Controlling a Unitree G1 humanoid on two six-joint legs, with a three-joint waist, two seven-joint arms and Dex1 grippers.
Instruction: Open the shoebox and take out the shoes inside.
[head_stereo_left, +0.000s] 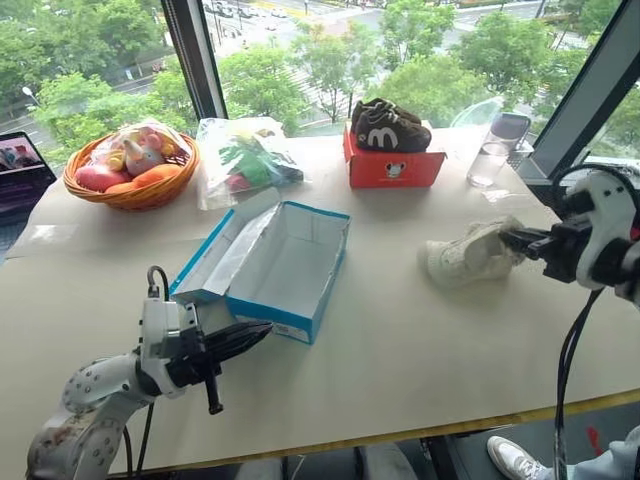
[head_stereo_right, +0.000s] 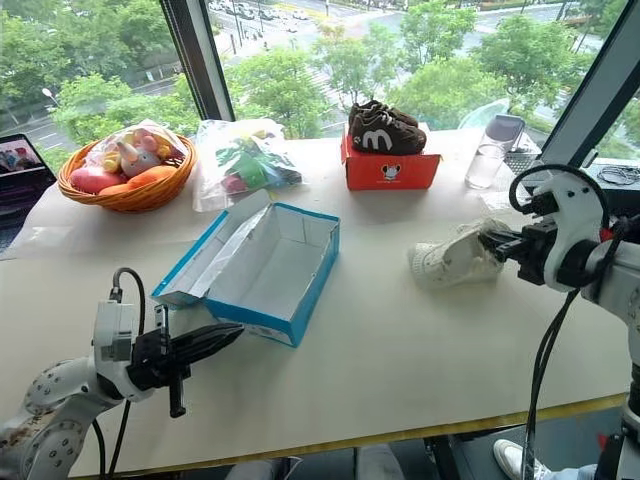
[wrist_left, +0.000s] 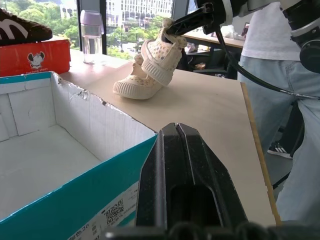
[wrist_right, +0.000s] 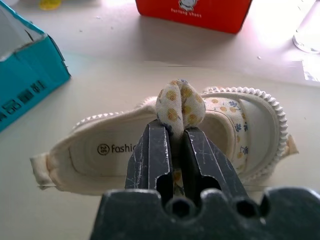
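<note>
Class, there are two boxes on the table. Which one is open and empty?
The blue shoebox just left of the table's middle: its lid is flipped back and its white inside is bare. The red box by the window is shut, with dark brown shoes on top.

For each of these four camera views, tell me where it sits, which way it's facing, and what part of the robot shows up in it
Left eye view: on the head, looking forward and down over the table; left gripper and right gripper show.
Right eye view: beside it, same scene, slightly shifted.
Left wrist view: along its shut fingers, past the shoebox toward the shoes.
Right wrist view: along its fingers pinching a shoe's fabric.
Shared: both wrist views and both eye views show the shoes and the red box.
</note>
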